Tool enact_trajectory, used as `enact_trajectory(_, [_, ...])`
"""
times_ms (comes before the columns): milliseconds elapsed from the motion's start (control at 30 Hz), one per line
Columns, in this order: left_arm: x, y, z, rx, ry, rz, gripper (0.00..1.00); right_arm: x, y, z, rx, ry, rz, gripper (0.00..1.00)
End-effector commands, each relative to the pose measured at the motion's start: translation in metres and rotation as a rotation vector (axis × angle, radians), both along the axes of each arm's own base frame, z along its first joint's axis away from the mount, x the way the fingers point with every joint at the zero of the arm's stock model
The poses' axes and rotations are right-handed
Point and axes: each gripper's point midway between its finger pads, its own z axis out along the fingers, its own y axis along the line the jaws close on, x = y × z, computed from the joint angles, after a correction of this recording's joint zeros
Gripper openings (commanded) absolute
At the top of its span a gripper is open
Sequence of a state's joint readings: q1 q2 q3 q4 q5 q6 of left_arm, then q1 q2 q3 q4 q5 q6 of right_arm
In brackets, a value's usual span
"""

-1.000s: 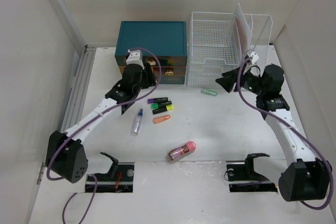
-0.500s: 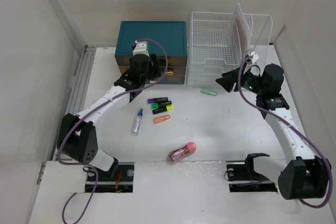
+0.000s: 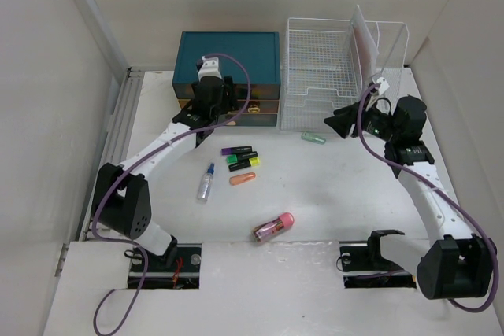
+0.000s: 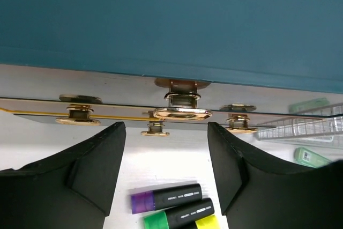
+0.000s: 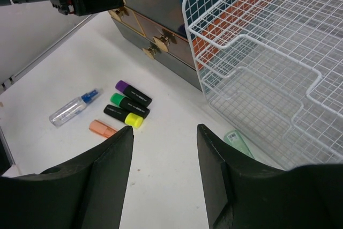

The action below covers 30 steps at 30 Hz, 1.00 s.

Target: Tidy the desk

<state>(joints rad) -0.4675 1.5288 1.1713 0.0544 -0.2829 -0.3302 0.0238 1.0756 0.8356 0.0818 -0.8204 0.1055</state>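
**Desk cluttered, both grippers spread and empty**

The desk [image 3: 339, 194] is the white tabletop filling the top view, with both arm bases at its near edge. At its far edge a teal drawer box [image 3: 228, 54] stands on the left and a white wire rack [image 3: 327, 76] just beside it on the right.

Loose mid-desk:
- purple highlighter [image 3: 236, 150], green highlighter [image 3: 239, 158] and yellow highlighter [image 3: 245, 165] in a tight row
- orange cap-like piece [image 3: 242, 179] near them
- clear spray bottle [image 3: 206, 182] to the left
- pink tube [image 3: 273, 226] nearer the bases
- mint green item [image 3: 313, 138] at the rack's foot

Left gripper [image 4: 164, 132] faces the box front, fingers spread, nothing between. A gold drawer handle [image 4: 181, 112] sits just ahead; contact can't be told. Right gripper [image 5: 164, 132] hangs over the desk near the rack, fingers spread, empty.
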Motion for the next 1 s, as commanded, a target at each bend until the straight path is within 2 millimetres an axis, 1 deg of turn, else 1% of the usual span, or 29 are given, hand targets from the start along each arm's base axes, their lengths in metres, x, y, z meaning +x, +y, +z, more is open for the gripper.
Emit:
enact_trajectory(0, [0.012, 0.001, 0.025, -0.007, -0.070, 0.021, 0.59, 0.002, -0.001, 0.017, 0.012, -0.060, 0.007, 0.56])
enact_trajectory(133, [0.015, 0.000, 0.032, -0.015, -0.086, 0.021, 0.58, 0.002, -0.001, 0.017, 0.012, -0.060, 0.007, 0.56])
enact_trajectory(233, [0.017, -0.001, 0.031, -0.014, -0.085, 0.021, 0.58, 0.002, -0.001, 0.017, 0.012, -0.060, 0.007, 0.56])
enact_trajectory(267, [0.018, -0.002, 0.035, -0.027, -0.092, 0.025, 0.58, 0.002, -0.001, 0.017, 0.012, -0.060, 0.007, 0.56])
enact_trajectory(400, [0.018, -0.004, 0.035, -0.030, -0.091, 0.016, 0.58, 0.002, -0.001, 0.017, 0.012, -0.060, 0.007, 0.56])
enact_trajectory(500, [0.020, -0.005, 0.044, -0.039, -0.107, 0.016, 0.57, 0.002, -0.001, 0.017, 0.012, -0.060, 0.007, 0.56])
enact_trajectory(700, [0.024, -0.005, 0.040, -0.029, -0.097, 0.025, 0.57, 0.002, -0.001, 0.017, 0.012, -0.060, 0.007, 0.56])
enact_trajectory(733, [0.026, -0.005, 0.036, -0.030, -0.089, 0.036, 0.57, 0.002, -0.001, 0.017, 0.012, -0.060, 0.007, 0.56])
enact_trajectory(800, [0.026, -0.003, 0.036, -0.027, -0.091, 0.045, 0.55, 0.002, -0.001, 0.017, 0.012, -0.060, 0.007, 0.56])
enact_trajectory(833, [0.027, -0.004, 0.041, -0.032, -0.100, 0.045, 0.55, 0.002, -0.001, 0.017, 0.012, -0.060, 0.007, 0.56])
enact_trajectory(867, [0.027, -0.007, 0.036, -0.024, -0.093, 0.046, 0.55, 0.002, -0.001, 0.017, 0.012, -0.060, 0.007, 0.56])
enact_trajectory(900, [0.027, -0.004, 0.036, -0.018, -0.095, 0.060, 0.55, 0.002, -0.001, 0.017, 0.012, -0.060, 0.007, 0.56])
enact_trajectory(967, [0.027, -0.008, 0.036, -0.010, -0.090, 0.062, 0.55, 0.002, -0.001, 0.017, 0.012, -0.060, 0.007, 0.56])
